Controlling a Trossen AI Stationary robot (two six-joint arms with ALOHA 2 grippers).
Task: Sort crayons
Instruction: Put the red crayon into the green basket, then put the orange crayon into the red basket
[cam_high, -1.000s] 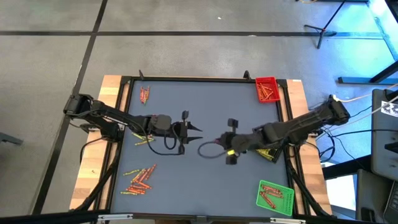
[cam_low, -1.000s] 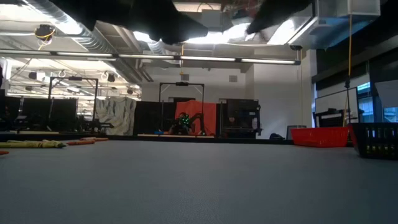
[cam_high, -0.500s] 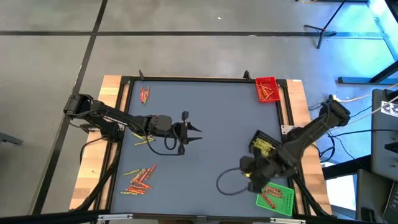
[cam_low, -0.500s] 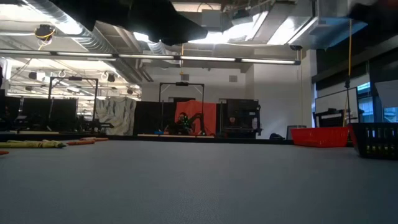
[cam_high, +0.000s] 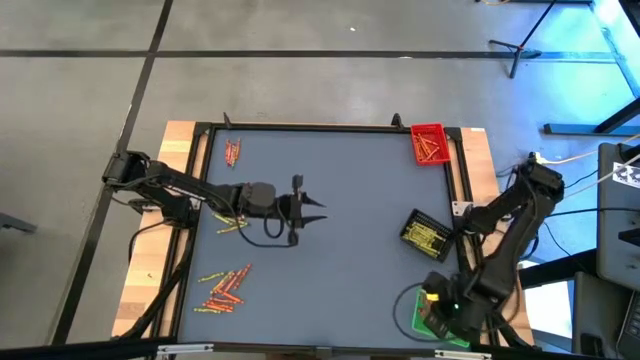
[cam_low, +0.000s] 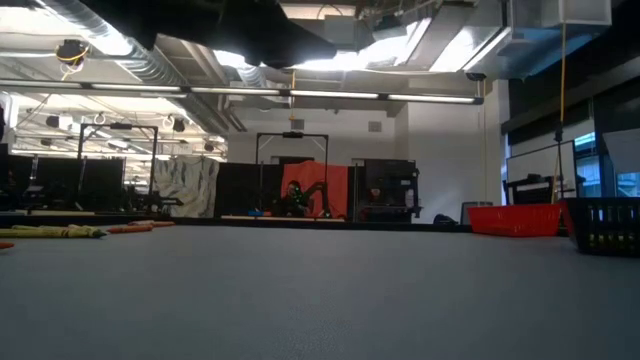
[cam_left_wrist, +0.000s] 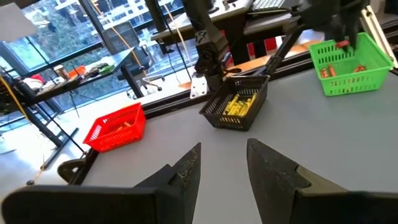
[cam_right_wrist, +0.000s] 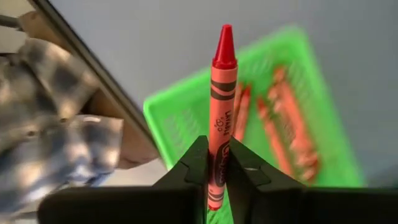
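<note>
Right gripper (cam_right_wrist: 216, 163), at the lower right of the high view over the green tray (cam_high: 428, 322), is clamped on a single red crayon (cam_right_wrist: 221, 112) that stands upright between the fingers, tip outward. Dark lettering runs along the crayon's paper wrapper in the right wrist view, but it cannot be read. Several more red-orange crayons lie inside the green tray beneath it. Left gripper (cam_high: 312, 212), left of centre in the high view, hangs above the grey table (cam_high: 340, 250) with its fingers apart and nothing between them. The black tray (cam_high: 424, 233) at right of centre holds yellow crayons; the red tray (cam_high: 428, 144) at upper right holds orange ones. Loose crayons (cam_high: 224, 287) lie scattered at lower left, a small cluster (cam_high: 232, 152) at upper left.
</note>
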